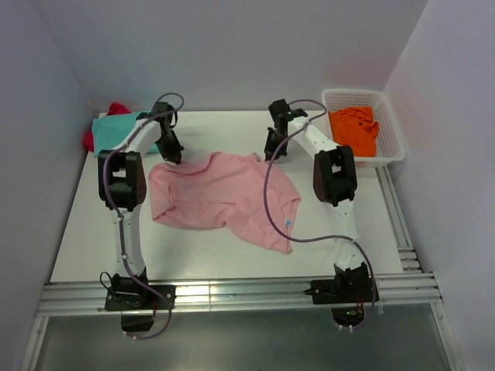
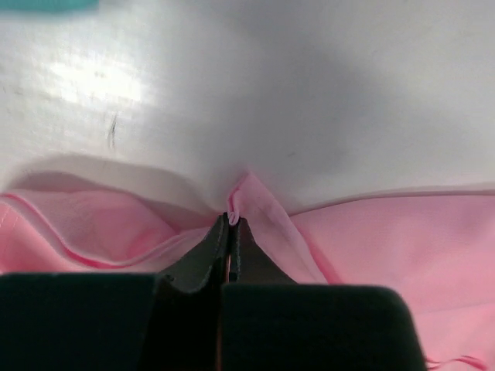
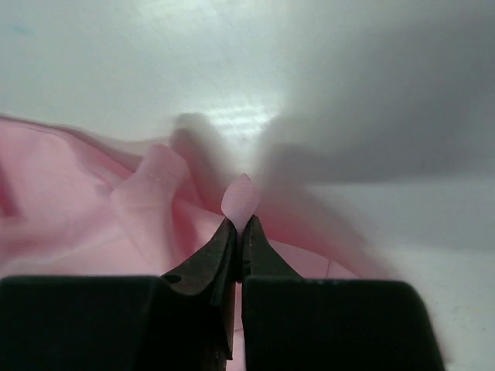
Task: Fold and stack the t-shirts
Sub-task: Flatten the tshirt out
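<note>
A pink t-shirt (image 1: 220, 199) lies spread and rumpled in the middle of the white table. My left gripper (image 1: 176, 158) is shut on its far left edge; the left wrist view shows a pinch of pink cloth (image 2: 247, 197) between the closed fingertips (image 2: 232, 220). My right gripper (image 1: 271, 154) is shut on the shirt's far right edge; the right wrist view shows a small pink fold (image 3: 241, 197) sticking up from the closed tips (image 3: 240, 222). A folded teal shirt (image 1: 116, 127) over a red one (image 1: 91, 139) lies at the far left corner. An orange shirt (image 1: 354, 127) lies in the basket.
A white plastic basket (image 1: 390, 127) stands at the far right corner, partly over the table's edge. White walls close in the back and sides. The arms' bases sit on the rail at the near edge.
</note>
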Robot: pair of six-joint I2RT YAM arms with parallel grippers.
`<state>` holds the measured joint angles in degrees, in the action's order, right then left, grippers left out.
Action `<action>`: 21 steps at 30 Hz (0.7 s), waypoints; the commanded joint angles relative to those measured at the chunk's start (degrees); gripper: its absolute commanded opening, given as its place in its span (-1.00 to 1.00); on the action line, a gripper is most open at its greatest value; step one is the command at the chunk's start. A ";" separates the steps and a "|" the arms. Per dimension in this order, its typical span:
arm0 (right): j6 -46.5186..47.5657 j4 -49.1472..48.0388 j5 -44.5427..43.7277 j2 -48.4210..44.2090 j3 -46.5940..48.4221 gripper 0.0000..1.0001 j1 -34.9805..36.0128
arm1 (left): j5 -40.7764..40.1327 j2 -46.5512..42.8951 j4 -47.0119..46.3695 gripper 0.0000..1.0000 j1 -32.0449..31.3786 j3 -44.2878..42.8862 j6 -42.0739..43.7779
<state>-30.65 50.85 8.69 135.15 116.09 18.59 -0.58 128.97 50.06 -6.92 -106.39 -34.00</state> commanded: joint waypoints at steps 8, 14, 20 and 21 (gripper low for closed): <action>-7.14 -4.85 5.55 -6.90 25.16 -1.00 -8.39 | 7.07 -3.63 -6.47 -1.00 3.31 -22.41 -7.84; -8.28 -13.04 9.41 -18.60 26.28 -1.00 -11.12 | 9.90 -11.97 -15.60 -0.99 4.37 -31.84 -9.33; -5.74 -20.95 10.03 -32.21 19.39 -1.00 -11.73 | 13.58 -22.69 -21.24 -1.00 5.33 -31.28 -6.96; -4.08 -21.49 9.77 -37.28 16.48 -1.00 -11.65 | 14.89 -26.71 -21.15 -1.00 5.34 -28.55 -6.35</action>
<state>-37.47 35.81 16.91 107.92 136.90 6.44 10.28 111.92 33.76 -2.13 -136.75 -41.50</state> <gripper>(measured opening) 0.033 0.022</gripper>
